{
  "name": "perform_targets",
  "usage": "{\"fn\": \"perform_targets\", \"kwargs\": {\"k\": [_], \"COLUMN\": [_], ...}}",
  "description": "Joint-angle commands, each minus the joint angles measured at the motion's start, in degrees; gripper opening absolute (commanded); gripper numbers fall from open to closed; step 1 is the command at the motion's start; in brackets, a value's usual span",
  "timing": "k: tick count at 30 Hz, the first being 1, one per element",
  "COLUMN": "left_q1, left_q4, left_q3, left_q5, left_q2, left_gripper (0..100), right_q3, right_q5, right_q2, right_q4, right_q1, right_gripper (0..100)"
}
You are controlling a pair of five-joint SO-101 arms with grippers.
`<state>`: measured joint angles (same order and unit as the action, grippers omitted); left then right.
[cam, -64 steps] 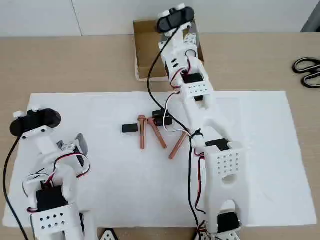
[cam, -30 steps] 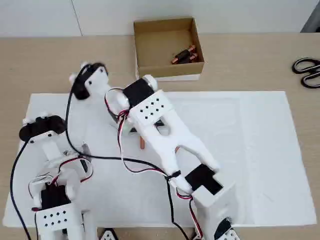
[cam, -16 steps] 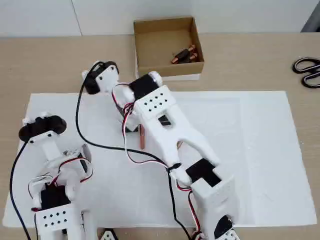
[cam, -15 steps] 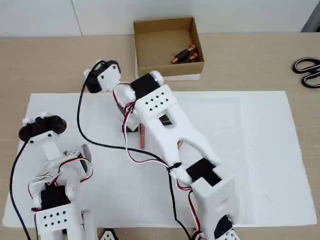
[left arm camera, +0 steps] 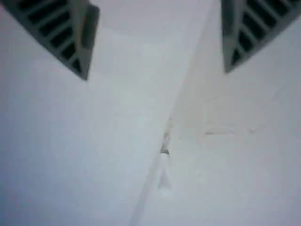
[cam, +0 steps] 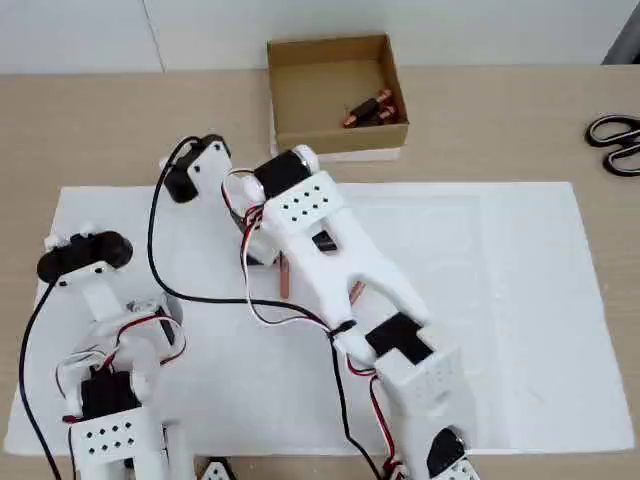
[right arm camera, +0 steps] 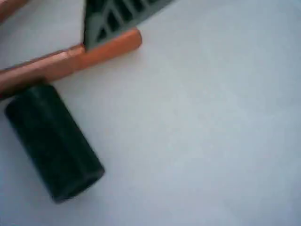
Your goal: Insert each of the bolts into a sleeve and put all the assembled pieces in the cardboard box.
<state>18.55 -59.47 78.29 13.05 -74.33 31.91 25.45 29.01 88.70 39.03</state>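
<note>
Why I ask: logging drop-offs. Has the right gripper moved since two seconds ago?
Yes. The right gripper has shifted only slightly over the white mat, nearer and left of the cardboard box, beside a bolt.

Black scissors (cam: pixel 615 143) lie on the wooden table (cam: pixel 500 120), beyond the white mat (cam: pixel 520 300).

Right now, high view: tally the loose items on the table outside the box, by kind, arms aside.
Bolts: 2
Sleeve: 1
Scissors: 1
Total: 4
The right arm lies over the middle of the mat, so more may be hidden under it.
</note>
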Motion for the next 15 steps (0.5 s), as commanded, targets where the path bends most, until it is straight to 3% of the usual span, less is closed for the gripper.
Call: {"fn": "perform_targets", "kwargs": {"k": [1,15], "left_q1": [0.26,0.26], "left_q4": [0.09,3.78], "left_q3": [-0.31,2.33], "left_q5": [0.09,-0.09], "left_q2": [-0.88,-0.88], "left_gripper": [18,18], "right_q3": [2.64,2.73], "right_q5": [6.24,17.93], "right_q2": [2.07,6.02], "right_q4": [-0.75,-2.42], "right_q1": [0.92,3.3], "right_gripper": [29.6,29.6]}}
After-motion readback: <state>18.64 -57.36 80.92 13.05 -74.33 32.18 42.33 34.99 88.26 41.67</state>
